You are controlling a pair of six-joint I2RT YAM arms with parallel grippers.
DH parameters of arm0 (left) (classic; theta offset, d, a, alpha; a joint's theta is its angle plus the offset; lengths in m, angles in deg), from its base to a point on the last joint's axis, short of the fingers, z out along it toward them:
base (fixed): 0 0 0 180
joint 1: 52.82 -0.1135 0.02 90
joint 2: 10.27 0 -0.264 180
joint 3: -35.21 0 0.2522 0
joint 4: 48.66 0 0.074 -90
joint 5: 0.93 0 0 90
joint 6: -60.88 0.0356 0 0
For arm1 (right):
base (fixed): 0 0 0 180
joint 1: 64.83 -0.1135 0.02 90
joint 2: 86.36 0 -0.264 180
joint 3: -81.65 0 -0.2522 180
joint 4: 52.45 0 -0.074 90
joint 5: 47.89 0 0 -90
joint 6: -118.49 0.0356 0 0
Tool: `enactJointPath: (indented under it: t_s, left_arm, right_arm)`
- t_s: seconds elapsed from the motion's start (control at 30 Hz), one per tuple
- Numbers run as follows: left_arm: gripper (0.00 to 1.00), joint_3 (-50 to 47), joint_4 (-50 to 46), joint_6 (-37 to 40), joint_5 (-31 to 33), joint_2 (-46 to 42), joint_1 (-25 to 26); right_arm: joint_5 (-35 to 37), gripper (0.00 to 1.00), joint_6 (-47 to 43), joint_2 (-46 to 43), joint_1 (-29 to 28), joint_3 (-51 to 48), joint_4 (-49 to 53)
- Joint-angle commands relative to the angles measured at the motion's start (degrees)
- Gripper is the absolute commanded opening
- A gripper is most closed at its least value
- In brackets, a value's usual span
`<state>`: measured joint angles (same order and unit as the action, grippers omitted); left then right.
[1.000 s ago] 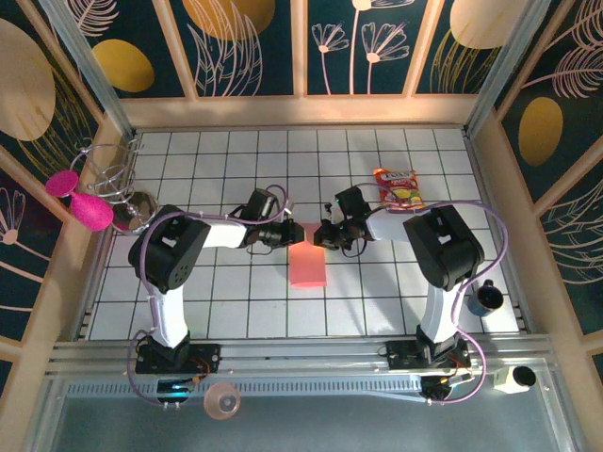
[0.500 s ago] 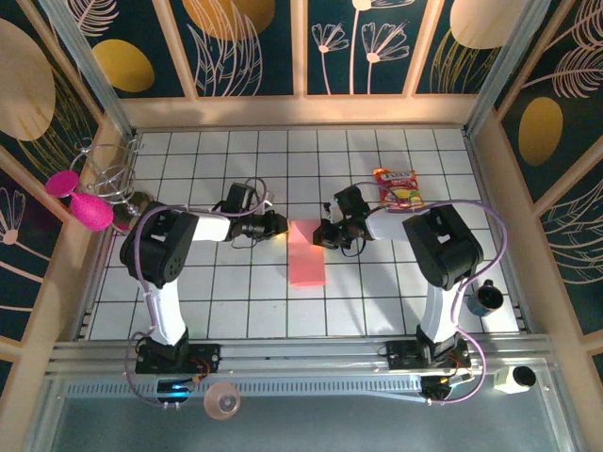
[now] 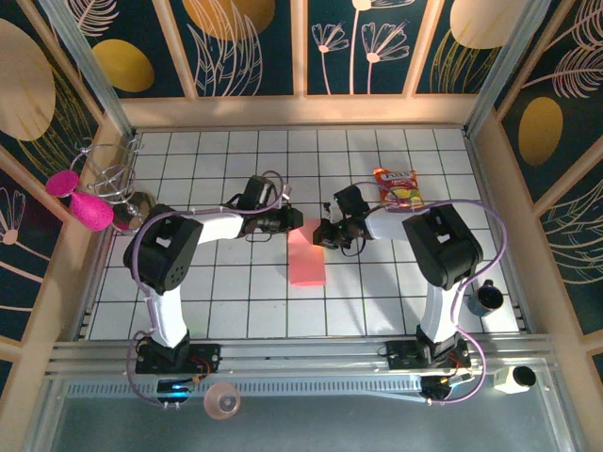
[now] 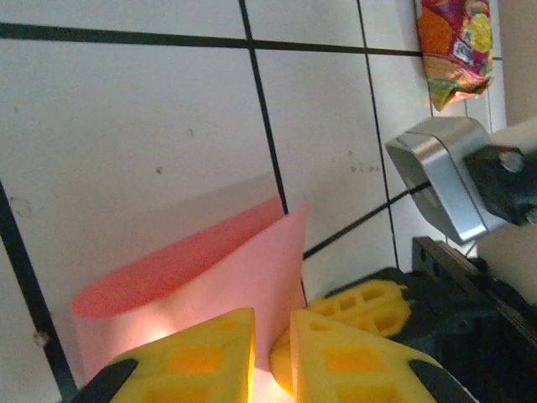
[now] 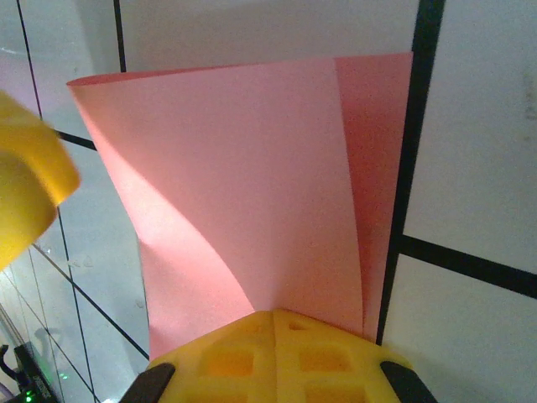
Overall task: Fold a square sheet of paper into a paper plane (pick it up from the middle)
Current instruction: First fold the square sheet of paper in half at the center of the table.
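The square sheet of paper (image 3: pixel 307 264) lies folded in half as a salmon-pink rectangle mid-table. Its far end is lifted, with the upper flap (image 4: pixel 210 269) bowed above the lower one. My right gripper (image 3: pixel 321 234) is at that far end on the right, and its yellow fingers (image 5: pixel 277 336) are shut on the paper (image 5: pixel 252 185). My left gripper (image 3: pixel 295 221) is at the same end on the left. Its fingers (image 4: pixel 271 353) stand a narrow gap apart, with the flap's edge running into the gap. The left gripper's yellow fingertip (image 5: pixel 25 185) shows beside the paper.
A red-and-yellow snack packet (image 3: pixel 399 188) lies just right of the right wrist. Magenta discs (image 3: pixel 80 198) and a wire rack (image 3: pixel 113 174) sit at the left wall. A dark mug (image 3: pixel 487 297) stands at the right, and a tape roll (image 3: pixel 222 402) sits on the front rail.
My left gripper drew back to the left, away from the paper, then came back right to its far end. The right gripper and the paper stayed put.
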<state>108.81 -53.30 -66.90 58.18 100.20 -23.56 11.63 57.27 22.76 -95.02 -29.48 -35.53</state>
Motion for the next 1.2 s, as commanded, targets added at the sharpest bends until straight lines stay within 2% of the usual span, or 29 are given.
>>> enactJointPath:
  t_s: [0.0,0.23,0.37,0.53,0.67,0.77,0.93,1.03,1.17]
  left_arm:
    - [0.19,2.64,-4.27,0.56,1.73,3.15,-0.44]
    - [0.19,4.52,-8.59,1.96,6.07,5.77,-1.15]
    - [0.19,3.92,-9.04,2.36,7.63,6.40,-3.56]
    - [0.19,5.43,-9.88,3.68,8.45,6.79,-6.74]
    - [0.18,9.38,-12.90,5.45,8.34,6.01,-6.97]
    - [0.19,8.94,-12.55,4.53,8.00,2.84,-5.47]
    - [0.18,4.58,-9.49,-0.14,8.99,-1.29,0.04]
    - [0.18,0.03,-5.36,-4.10,6.85,-2.78,1.54]
    - [0.18,-3.10,-3.92,-5.64,4.66,-2.99,2.55]
  right_arm:
    - [18.35,0.00,-2.04,7.82,1.45,-4.36,12.75]
    - [19.29,0.00,-1.95,8.20,1.52,-4.57,13.06]
    - [20.26,0.00,-2.14,8.61,1.54,-4.92,13.39]
    - [21.78,0.00,-2.30,9.40,1.46,-5.01,13.76]
    - [21.78,0.00,-2.25,9.48,1.41,-5.28,13.54]
    - [21.53,0.00,-2.23,9.36,1.35,-5.22,13.38]
    - [20.64,0.00,-1.79,9.58,1.28,-5.11,12.85]
    - [20.55,0.00,-1.57,9.75,1.28,-5.19,12.65]
    - [20.46,0.00,-1.53,9.97,1.28,-5.37,12.45]
